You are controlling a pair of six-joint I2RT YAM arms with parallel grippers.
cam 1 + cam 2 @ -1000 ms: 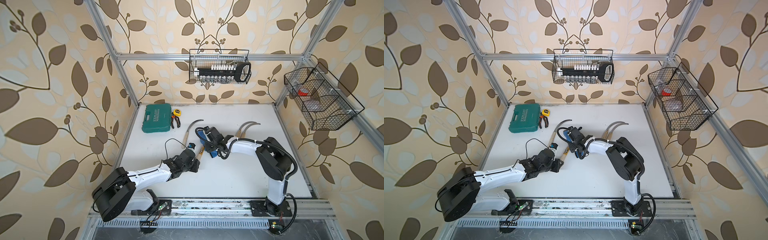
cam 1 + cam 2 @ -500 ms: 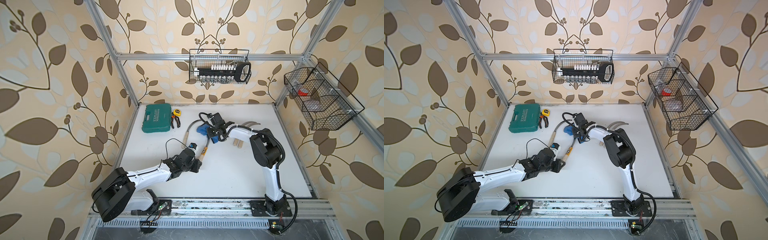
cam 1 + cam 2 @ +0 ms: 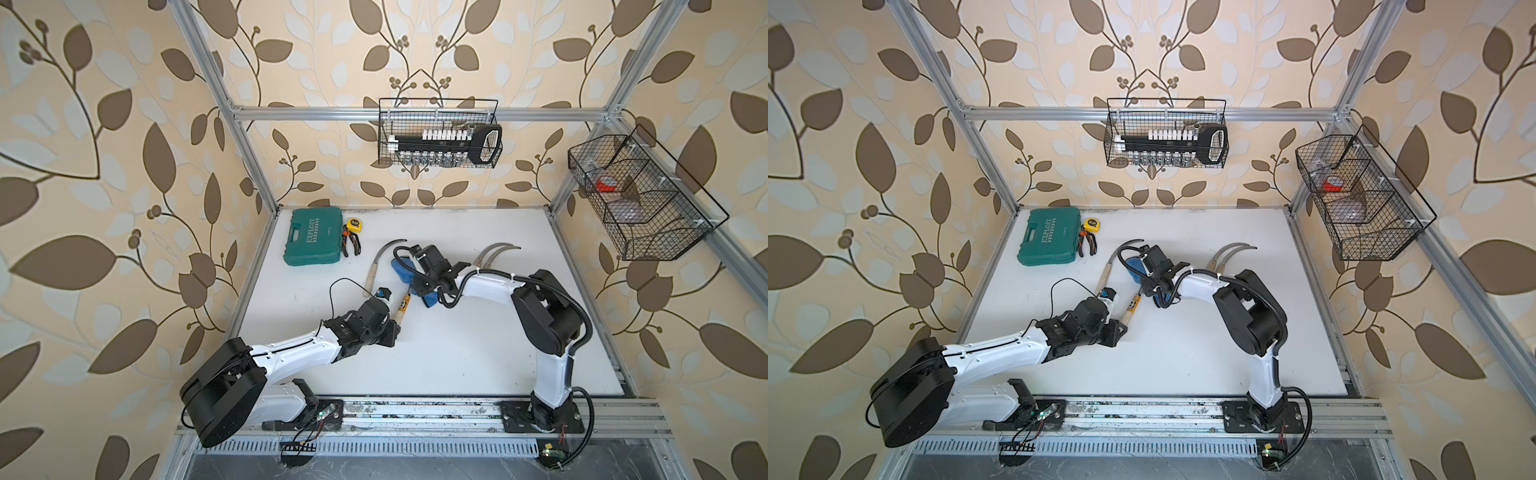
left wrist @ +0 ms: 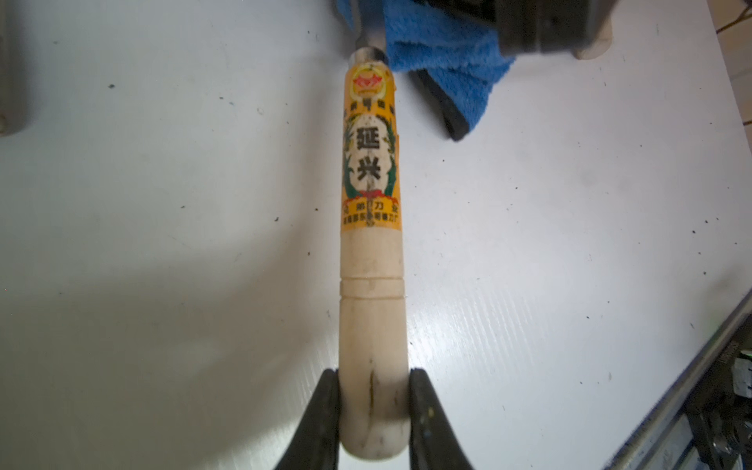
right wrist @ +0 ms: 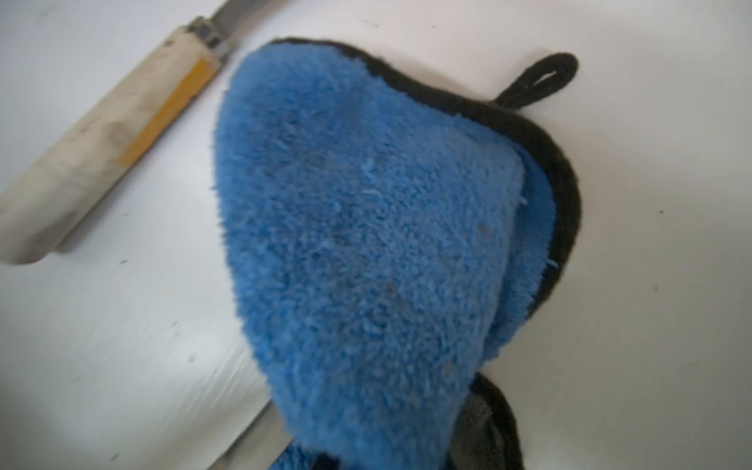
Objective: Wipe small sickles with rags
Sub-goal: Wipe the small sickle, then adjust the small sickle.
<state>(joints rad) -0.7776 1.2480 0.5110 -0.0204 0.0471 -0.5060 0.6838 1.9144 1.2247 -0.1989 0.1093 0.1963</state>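
My left gripper (image 4: 372, 407) is shut on the butt end of a small sickle's pale wooden handle (image 4: 372, 285), which is held a little above the white table and carries an orange label. Its blade (image 4: 368, 36) runs under the blue rag (image 5: 366, 244). My right gripper (image 3: 419, 286) is shut on that rag and presses it down by the handle's neck; its fingers are hidden by the cloth. A second sickle (image 3: 376, 266) lies just left of the rag. Two more sickles (image 3: 494, 253) lie side by side behind the right arm.
A green tool case (image 3: 313, 243), orange-handled pliers (image 3: 352, 246) and a yellow tape measure (image 3: 353, 224) sit at the back left. Wire baskets hang on the back wall (image 3: 440, 139) and the right wall (image 3: 640, 199). The arms' rail (image 3: 415, 411) runs along the front.
The right gripper carried the rag along the blade toward the back of the table, then came back toward the handle. The left gripper and the held sickle have stayed put.
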